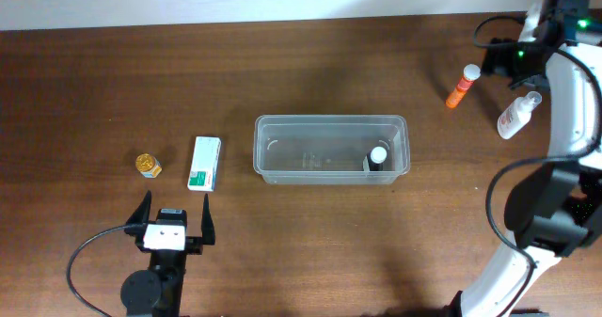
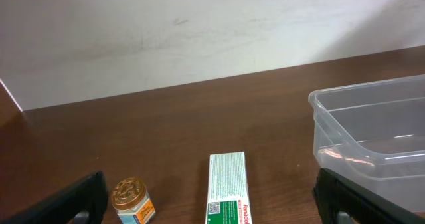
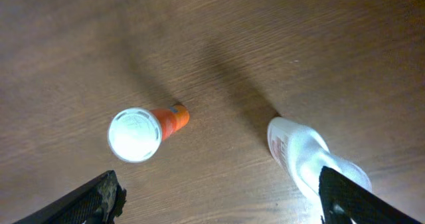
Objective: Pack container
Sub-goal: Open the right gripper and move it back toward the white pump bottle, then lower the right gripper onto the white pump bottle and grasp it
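Note:
The clear container (image 1: 329,127) stands mid-table with a small dark bottle with a white cap (image 1: 378,156) inside at its right end. My left gripper (image 1: 176,225) is open near the table's front edge, just short of a white-and-green box (image 1: 204,163) and a gold-lidded jar (image 1: 148,166). In the left wrist view the box (image 2: 228,184) and jar (image 2: 131,199) lie between the open gripper's (image 2: 209,201) fingers' lines, with the container (image 2: 372,137) to the right. My right gripper (image 3: 222,197) hangs open above an orange tube (image 3: 149,129) and a white bottle (image 3: 299,151), holding nothing.
In the overhead view the orange tube (image 1: 461,86) and white bottle (image 1: 519,115) lie at the far right, under the right gripper (image 1: 497,65). The right arm's base stands at the front edge, right of the middle. A pale wall borders the table's far edge.

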`<action>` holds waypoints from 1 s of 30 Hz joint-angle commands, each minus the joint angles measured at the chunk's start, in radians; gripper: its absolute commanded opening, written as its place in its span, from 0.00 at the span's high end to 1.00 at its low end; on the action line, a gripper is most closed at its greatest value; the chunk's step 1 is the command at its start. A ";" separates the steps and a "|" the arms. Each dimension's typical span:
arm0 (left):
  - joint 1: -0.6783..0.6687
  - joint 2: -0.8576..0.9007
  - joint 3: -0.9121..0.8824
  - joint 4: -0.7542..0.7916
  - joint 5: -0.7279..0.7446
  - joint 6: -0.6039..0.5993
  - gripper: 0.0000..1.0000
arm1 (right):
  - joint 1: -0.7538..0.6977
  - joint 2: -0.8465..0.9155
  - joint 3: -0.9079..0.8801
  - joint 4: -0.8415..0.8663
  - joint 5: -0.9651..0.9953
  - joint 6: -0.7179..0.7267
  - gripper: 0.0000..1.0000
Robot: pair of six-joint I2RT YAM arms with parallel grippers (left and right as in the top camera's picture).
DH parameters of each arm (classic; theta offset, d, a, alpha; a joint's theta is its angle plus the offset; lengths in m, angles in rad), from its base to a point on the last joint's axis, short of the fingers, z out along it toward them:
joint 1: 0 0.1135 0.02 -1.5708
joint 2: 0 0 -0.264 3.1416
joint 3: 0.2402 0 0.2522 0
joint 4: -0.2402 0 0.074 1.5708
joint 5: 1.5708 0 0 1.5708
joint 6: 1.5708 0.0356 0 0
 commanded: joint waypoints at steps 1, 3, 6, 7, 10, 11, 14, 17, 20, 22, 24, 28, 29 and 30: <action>0.006 -0.006 -0.005 -0.003 0.011 0.016 0.01 | -0.050 -0.063 -0.001 -0.019 0.044 0.108 0.11; 0.006 -0.006 -0.005 -0.003 0.011 0.016 0.01 | -0.085 -0.061 -0.001 -0.033 0.051 0.146 0.10; 0.006 -0.006 -0.005 -0.003 0.011 0.016 0.00 | -0.140 -0.061 -0.001 -0.048 0.050 0.190 0.07; 0.006 -0.006 -0.005 -0.003 0.011 0.016 0.01 | -0.157 -0.061 -0.002 -0.050 0.050 0.197 0.06; 0.006 -0.006 -0.005 -0.003 0.011 0.016 0.00 | -0.199 -0.058 -0.003 -0.053 0.042 0.166 0.05; 0.006 -0.006 -0.005 -0.003 0.011 0.016 0.01 | -0.203 -0.057 -0.003 -0.053 0.020 0.142 0.05; 0.006 -0.006 -0.005 -0.003 0.011 0.016 0.01 | -0.204 -0.046 -0.003 -0.045 -0.109 0.006 0.05; 0.006 -0.006 -0.005 -0.003 0.011 0.016 0.01 | -0.203 -0.032 -0.003 -0.040 -0.145 -0.125 0.05; 0.006 -0.006 -0.005 -0.003 0.011 0.016 0.01 | -0.204 -0.012 -0.004 -0.045 -0.124 -0.209 0.05; 0.006 -0.006 -0.005 -0.003 0.011 0.016 0.01 | -0.204 0.004 -0.017 -0.050 -0.123 -0.288 0.05; 0.006 -0.006 -0.005 -0.003 0.011 0.016 0.01 | -0.205 0.006 -0.041 -0.040 -0.123 -0.308 0.05; 0.006 -0.006 -0.005 -0.003 0.011 0.016 0.01 | -0.204 0.006 -0.080 -0.014 -0.122 -0.325 0.05; 0.006 -0.006 -0.005 -0.003 0.011 0.016 0.01 | -0.204 0.006 -0.090 -0.004 -0.117 -0.325 0.05; 0.006 -0.006 -0.005 -0.003 0.011 0.016 0.01 | -0.204 0.006 -0.099 0.005 -0.103 -0.325 0.05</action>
